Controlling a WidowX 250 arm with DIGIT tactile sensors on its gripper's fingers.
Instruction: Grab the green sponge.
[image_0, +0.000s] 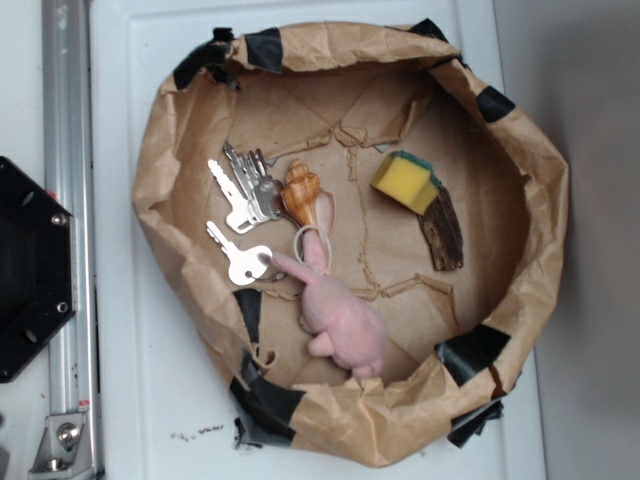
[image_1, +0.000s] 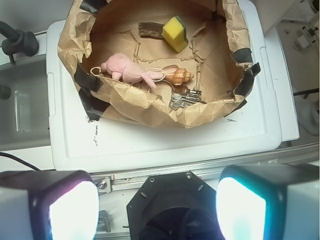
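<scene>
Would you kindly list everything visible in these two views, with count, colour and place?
green sponge: one, yellow with green face, upper right of nest, touching wood.
wood piece: one, dark brown, below sponge.
keys: one bunch plus a separate key, silver, left.
shell: one, orange-brown, beside keys.
plush toy: one, pink, lower centre.
paper nest: one, brown, black-taped, on white lid.
gripper: fingers wide apart, far from the nest, wrist view.

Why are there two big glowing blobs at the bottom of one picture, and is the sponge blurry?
In the wrist view, the blobs are the gripper's two fingers, so close they are blurred and washed out by glare; the green sponge looks sharp there. In the exterior view, light is soft and even, and the sponge is slightly soft.
</scene>
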